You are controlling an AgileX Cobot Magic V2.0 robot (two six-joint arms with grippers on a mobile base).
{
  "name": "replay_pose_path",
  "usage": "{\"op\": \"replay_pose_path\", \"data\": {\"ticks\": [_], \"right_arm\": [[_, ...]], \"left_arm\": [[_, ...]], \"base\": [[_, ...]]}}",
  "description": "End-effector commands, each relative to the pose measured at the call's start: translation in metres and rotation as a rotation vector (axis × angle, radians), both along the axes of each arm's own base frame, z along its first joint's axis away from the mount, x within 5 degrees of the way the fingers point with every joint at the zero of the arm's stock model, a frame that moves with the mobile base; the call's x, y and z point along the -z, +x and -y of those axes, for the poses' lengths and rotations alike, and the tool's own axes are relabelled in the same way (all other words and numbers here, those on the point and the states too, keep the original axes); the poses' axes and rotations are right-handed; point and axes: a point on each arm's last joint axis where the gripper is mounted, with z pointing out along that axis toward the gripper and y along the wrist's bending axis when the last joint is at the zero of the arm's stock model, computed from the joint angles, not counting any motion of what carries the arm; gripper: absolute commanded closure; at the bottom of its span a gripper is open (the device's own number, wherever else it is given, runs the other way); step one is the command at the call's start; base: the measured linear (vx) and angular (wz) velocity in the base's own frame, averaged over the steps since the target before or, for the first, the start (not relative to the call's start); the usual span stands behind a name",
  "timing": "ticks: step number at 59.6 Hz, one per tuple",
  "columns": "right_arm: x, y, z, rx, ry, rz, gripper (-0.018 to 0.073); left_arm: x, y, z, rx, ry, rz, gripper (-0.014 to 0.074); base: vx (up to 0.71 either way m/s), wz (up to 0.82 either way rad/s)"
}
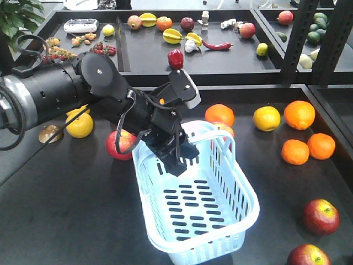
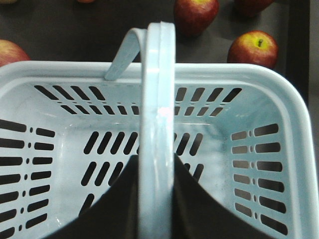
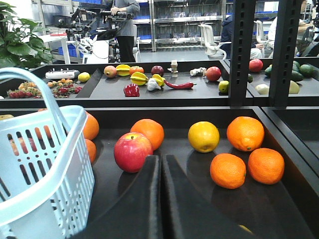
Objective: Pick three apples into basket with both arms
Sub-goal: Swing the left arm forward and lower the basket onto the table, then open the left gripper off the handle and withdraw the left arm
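The pale blue basket sits mid-table, nothing inside it. My left gripper hangs over its far-left end. In the left wrist view this gripper is shut on the basket's swing handle, which runs between the two black fingers. Two dark red apples lie at the front right of the table. Past the basket rim more apples show. My right gripper is shut on nothing, low over the table, well short of a lighter red apple.
Oranges and a yellow citrus lie right of the basket. A red-yellow apple and a yellow fruit lie left of it. A raised back shelf holds mixed produce. A black post stands at the right.
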Motion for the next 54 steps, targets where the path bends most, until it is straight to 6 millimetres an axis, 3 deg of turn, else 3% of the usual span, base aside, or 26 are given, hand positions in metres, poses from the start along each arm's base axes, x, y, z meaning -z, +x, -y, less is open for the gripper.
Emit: {"op": "replay_pose_path", "data": {"ticks": [1,18,33,43,54], "right_arm": [[-0.002,0.000,0.001,0.008,0.002,0.070,0.0567],[-0.002,0.000,0.001,0.008,0.002,0.070,0.0567],[-0.002,0.000,0.001,0.008,0.002,0.070,0.0567],[-0.002,0.000,0.001,0.008,0.002,0.070,0.0567],[-0.002,0.000,0.001,0.008,0.002,0.070,0.0567]], "left_arm": [[-0.038,-0.004,0.001,-0.038,-0.108,0.100,0.0452],[-0.038,-0.002,0.001,-0.050,-0.114,0.108,0.0274],[-0.053,-0.012,-0.001,-0.043,-0.156,0.093,0.0247],[-0.091,-0.040,-0.014,-0.011,-0.198,0.104,0.0291],[-0.125,-0.084,-0.036,-0.003,-0.193,0.001,0.0474]], "base": [[0.00,0.00],[0.00,0.00],[0.00,0.00],[0.00,0.00],[0.00,0.00]]}}
